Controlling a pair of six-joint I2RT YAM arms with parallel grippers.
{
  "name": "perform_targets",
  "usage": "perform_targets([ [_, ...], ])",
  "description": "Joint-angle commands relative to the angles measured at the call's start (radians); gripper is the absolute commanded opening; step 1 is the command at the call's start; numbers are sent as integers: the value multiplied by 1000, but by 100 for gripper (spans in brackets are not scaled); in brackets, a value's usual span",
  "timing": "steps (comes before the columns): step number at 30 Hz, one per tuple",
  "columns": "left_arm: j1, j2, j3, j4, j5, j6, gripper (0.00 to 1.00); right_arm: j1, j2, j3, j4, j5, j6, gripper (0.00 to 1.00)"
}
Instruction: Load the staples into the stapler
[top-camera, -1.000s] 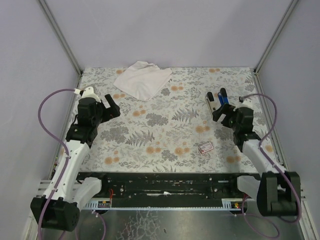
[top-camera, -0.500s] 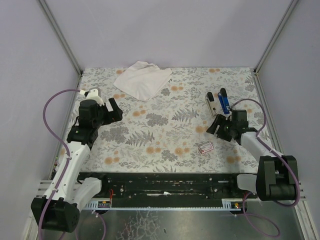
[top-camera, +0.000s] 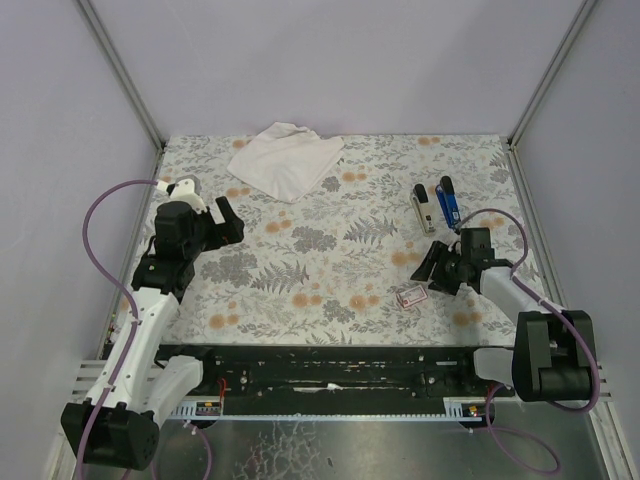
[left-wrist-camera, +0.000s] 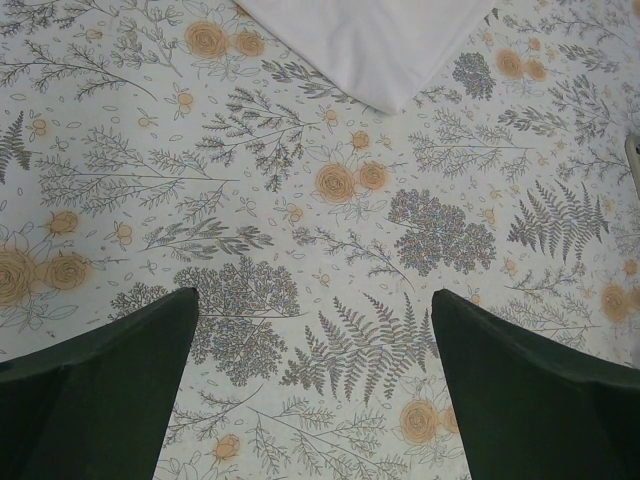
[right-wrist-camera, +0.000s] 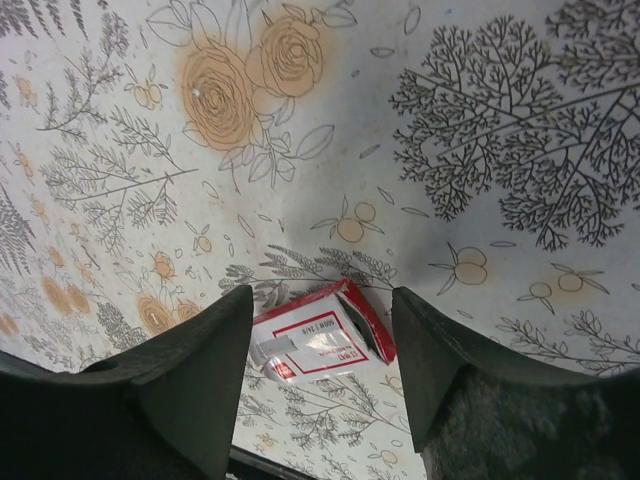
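Note:
The staples box (top-camera: 411, 296), small and flat with a red and white label, lies on the floral cloth near the front right. In the right wrist view the box (right-wrist-camera: 320, 340) lies between my open fingers, untouched. My right gripper (top-camera: 434, 270) is open, low over the cloth, just right of and behind the box. Two staplers lie at the back right: a silvery one (top-camera: 421, 208) and a blue one (top-camera: 448, 201). My left gripper (top-camera: 226, 220) is open and empty over the left side of the cloth, and its own view (left-wrist-camera: 315, 330) shows only cloth between its fingers.
A crumpled white cloth (top-camera: 285, 160) lies at the back centre-left; its corner shows in the left wrist view (left-wrist-camera: 370, 45). Metal frame posts and grey walls bound the floral table cover (top-camera: 330, 250). The black base rail (top-camera: 330, 365) runs along the near edge.
My right gripper has moved from beside the staplers towards the near edge and down, and now hangs just by the staples box. The left gripper has shifted only slightly.

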Motion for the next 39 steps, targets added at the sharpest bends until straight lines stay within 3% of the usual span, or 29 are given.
perform_targets([
  [1,2,-15,-10,48,-2,18,100,8,-34,-12,-61,4,-3,64],
  [8,3,-15,-10,45,-3,10,100,8,-44,-20,-74,-23,-12,52],
  [21,-44,6,-5,46,76,-58,97,68,-52,-69,-53,-153,35,44],
  [25,-187,13,-69,124,106,-197,93,168,-24,-61,-5,-139,89,44],
  [31,-404,132,-210,424,205,-410,88,244,-17,-57,78,-109,146,43],
  [39,-626,514,-43,632,276,-372,66,242,-138,-11,-74,109,75,49],
])
